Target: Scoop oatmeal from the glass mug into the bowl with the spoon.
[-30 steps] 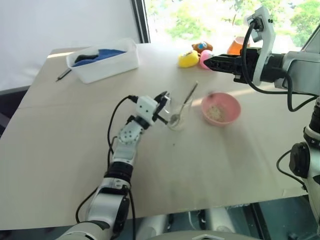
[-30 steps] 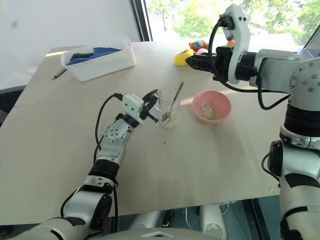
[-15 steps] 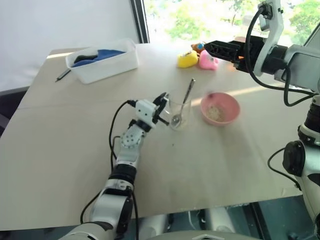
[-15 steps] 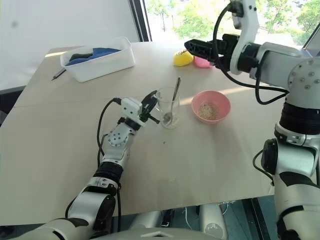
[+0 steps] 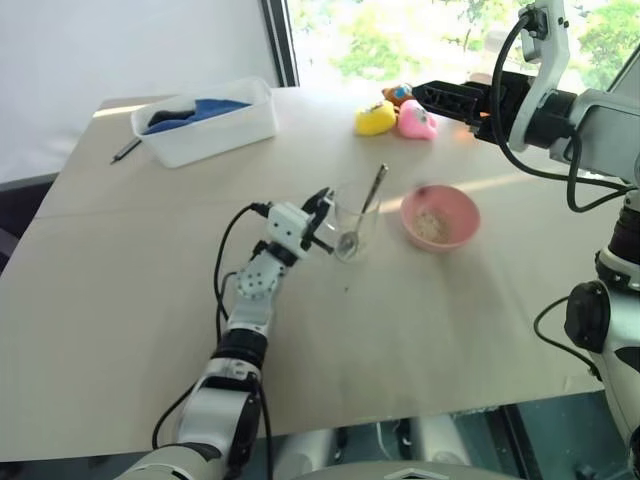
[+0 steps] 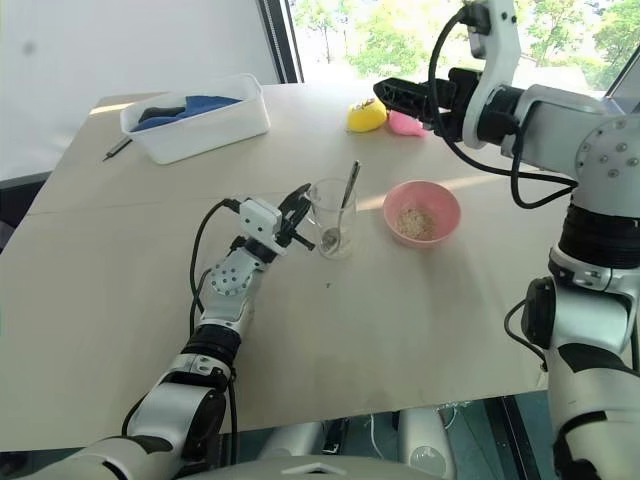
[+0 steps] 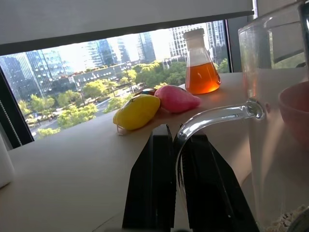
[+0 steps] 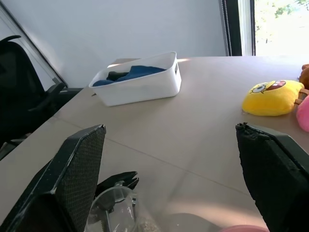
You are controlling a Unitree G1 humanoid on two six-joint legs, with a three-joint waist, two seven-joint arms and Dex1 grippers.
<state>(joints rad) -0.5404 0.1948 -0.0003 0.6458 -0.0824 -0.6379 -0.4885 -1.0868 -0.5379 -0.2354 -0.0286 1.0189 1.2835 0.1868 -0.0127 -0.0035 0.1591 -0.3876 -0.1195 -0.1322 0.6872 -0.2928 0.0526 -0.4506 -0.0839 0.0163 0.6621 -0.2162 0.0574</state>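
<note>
The glass mug (image 5: 352, 225) stands mid-table with the spoon (image 5: 376, 187) leaning in it, handle up. A few flakes of oatmeal (image 7: 285, 220) lie at the mug's bottom. My left gripper (image 5: 322, 213) is shut on the mug's handle (image 7: 217, 116), which passes between the black fingers (image 7: 157, 183). To the right of the mug sits the pink bowl (image 5: 466, 230) with oatmeal (image 5: 432, 222) inside. My right gripper (image 5: 425, 95) hangs open high above the table behind the bowl, holding nothing; its fingers (image 8: 79, 159) stand wide apart.
A white tub (image 5: 205, 120) with blue contents sits at the back left, with a dark pen (image 5: 127, 149) beside it. Yellow (image 5: 376, 118) and pink (image 5: 416, 120) toys and a flask of orange liquid (image 7: 203, 67) stand near the window edge.
My right gripper has risen and drawn back toward the window, and its fingers have spread wider. The left gripper, mug and spoon have stayed put.
</note>
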